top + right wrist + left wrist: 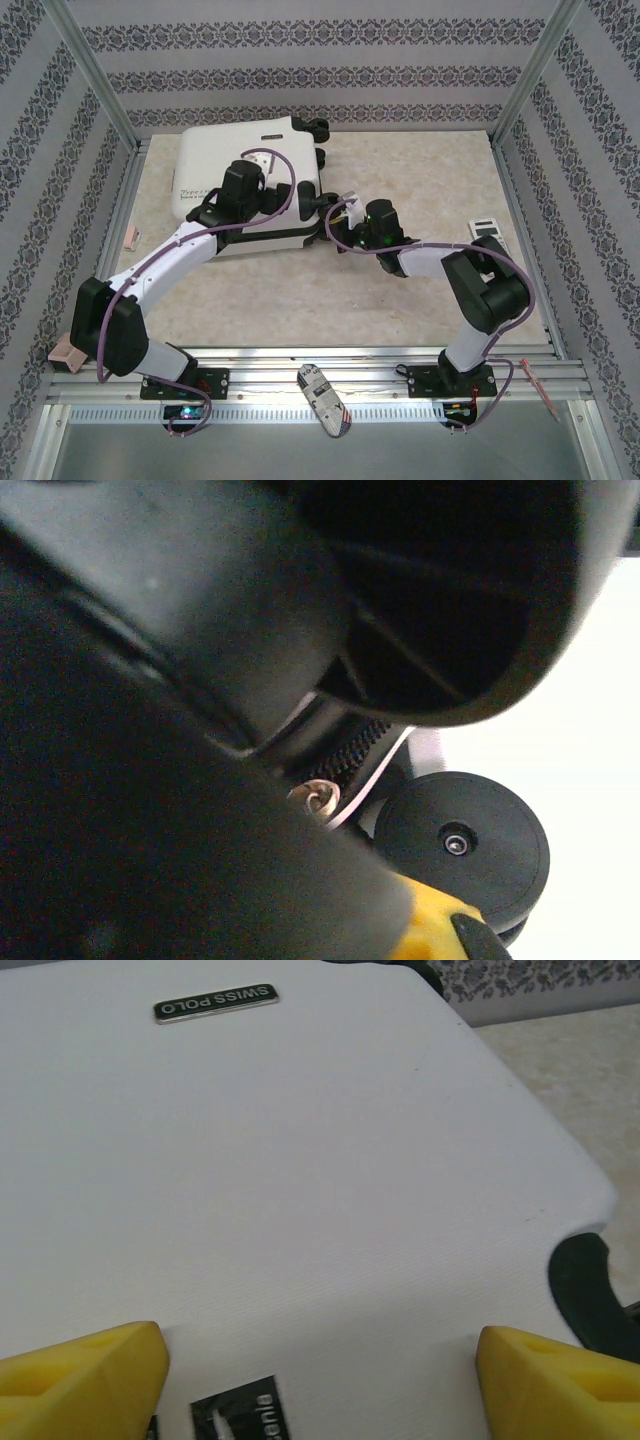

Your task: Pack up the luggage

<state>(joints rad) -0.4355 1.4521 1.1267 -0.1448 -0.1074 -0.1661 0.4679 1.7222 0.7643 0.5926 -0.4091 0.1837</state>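
While one luggage [215, 150] lay closed at the desk's [300, 300] eleven o'clock, the left claw [320, 1370] hung over its lid, fingers apart. The right claw [342, 218], pressed together, crowded one black wheel [462, 840] at the case's three o'clock side. One patterned pouch [325, 400] sat at six o'clock.
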